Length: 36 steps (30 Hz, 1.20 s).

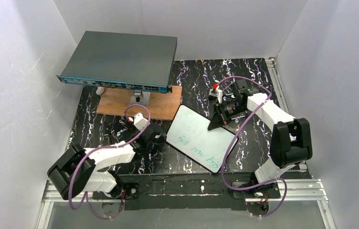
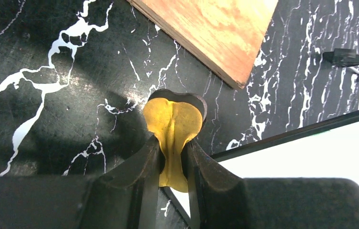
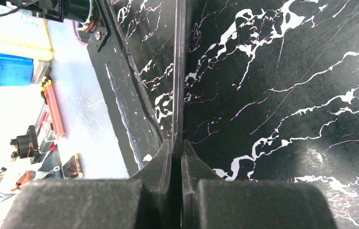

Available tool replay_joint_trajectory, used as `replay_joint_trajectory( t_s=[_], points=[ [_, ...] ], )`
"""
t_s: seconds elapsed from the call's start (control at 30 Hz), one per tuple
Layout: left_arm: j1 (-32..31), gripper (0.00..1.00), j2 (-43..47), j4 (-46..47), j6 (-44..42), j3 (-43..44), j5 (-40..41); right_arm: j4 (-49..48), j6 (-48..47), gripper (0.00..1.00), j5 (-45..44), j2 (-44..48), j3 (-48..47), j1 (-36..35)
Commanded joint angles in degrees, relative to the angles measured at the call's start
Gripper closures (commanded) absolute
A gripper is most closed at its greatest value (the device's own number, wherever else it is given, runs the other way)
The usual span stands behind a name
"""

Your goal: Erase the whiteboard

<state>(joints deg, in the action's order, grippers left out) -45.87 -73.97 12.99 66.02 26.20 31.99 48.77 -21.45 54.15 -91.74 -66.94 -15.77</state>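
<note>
Whiteboard (image 1: 194,136): upper-right edge pinched between right fingers (image 3: 164,161); left fingers (image 2: 195,157) clamp yellow sponge (image 2: 172,121) just beside its left edge.

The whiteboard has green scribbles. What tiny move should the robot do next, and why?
Probably slide the left gripper onto the whiteboard toward the green writing: it pinches a yellow pad beside the board's edge, while the right gripper clamps the board.

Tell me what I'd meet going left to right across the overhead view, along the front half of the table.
In order: left arm's elbow → left claw, pinching a yellow pad → whiteboard → right arm's elbow. The grey box, wooden plank and right claw sit farther back, so they are left out.
</note>
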Motion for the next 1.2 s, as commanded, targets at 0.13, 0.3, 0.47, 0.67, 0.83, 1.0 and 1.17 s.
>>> replay_joint_trajectory(
  t_s=[0.13, 0.3, 0.47, 0.67, 0.83, 1.0, 1.17],
  points=[
    [0.1, 1.0, 13.4, -12.1, 4.0, 1.0, 0.1, -3.3, -1.0, 0.99, 2.2, 3.1, 0.3, -0.5],
    [-0.8, 1.0, 13.2, -14.9, 9.3, 1.5, -1.6, -4.1, -0.1, 0.99, 2.5, 2.8, 0.5, -0.6],
    [-3.2, 1.0, 4.3, -20.5, 15.4, 8.0, -0.8, -4.6, 0.3, 0.99, 2.6, 3.1, 0.7, -0.5],
    [-8.1, 1.0, -1.9, -25.7, 21.8, 13.2, 6.8, -4.5, 0.2, 0.99, 2.8, 3.2, 0.7, -0.6],
    [-8.2, 1.0, -6.2, -27.4, 26.9, 13.9, 13.8, -4.3, 0.2, 0.99, 3.1, 3.5, 0.6, -0.6],
    [-7.2, 1.0, -7.7, -24.9, 25.4, 15.4, 17.9, -4.3, 0.1, 0.99, 3.1, 3.8, 0.7, -0.6],
    [-5.3, 1.0, -8.2, -22.1, 23.6, 15.8, 16.4, -4.2, 0.1, 0.99, 3.2, 3.8, 0.7, -0.6]
  ],
)
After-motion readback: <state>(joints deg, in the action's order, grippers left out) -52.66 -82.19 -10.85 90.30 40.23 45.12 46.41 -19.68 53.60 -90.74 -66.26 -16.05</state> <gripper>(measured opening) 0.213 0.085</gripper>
